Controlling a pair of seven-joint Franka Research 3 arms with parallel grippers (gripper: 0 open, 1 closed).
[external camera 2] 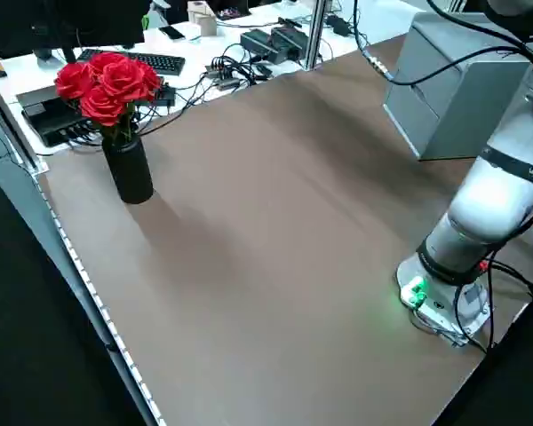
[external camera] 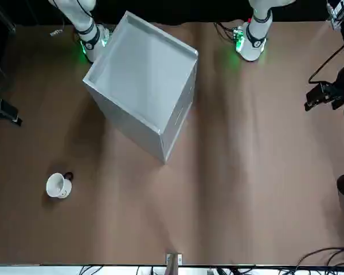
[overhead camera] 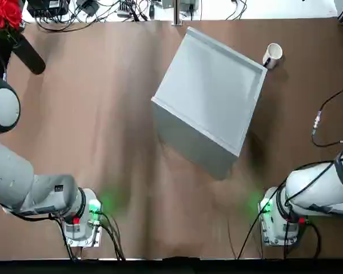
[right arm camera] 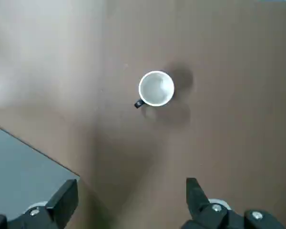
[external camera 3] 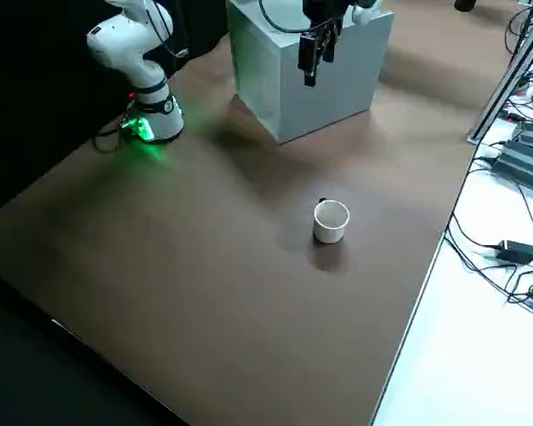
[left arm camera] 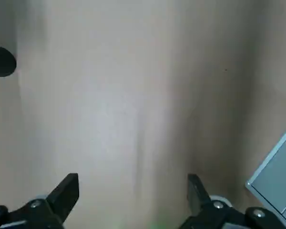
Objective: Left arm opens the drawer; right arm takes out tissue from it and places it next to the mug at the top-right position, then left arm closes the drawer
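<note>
The grey cabinet (overhead camera: 208, 91) stands turned at an angle in the middle of the table. Its drawer (external camera: 179, 114) is shut, with its front on the face toward the far left (external camera 2: 416, 111). The tissue is hidden. A white mug (overhead camera: 272, 54) sits at the far right, beside the cabinet's corner. My right gripper (right arm camera: 132, 195) hangs open and empty high above the table, with the mug (right arm camera: 156, 88) below it; in the right side view the right gripper (external camera 3: 314, 58) shows over the cabinet. My left gripper (left arm camera: 133, 191) is open and empty above bare table left of the cabinet.
A black vase of red roses (external camera 2: 115, 115) stands at the far left corner. Cables, a keyboard and electronics (external camera 2: 249, 44) lie beyond the far edge. A black cable (overhead camera: 326, 120) trails over the right side. The two green-lit bases (overhead camera: 88, 214) (overhead camera: 271, 214) sit at the near edge.
</note>
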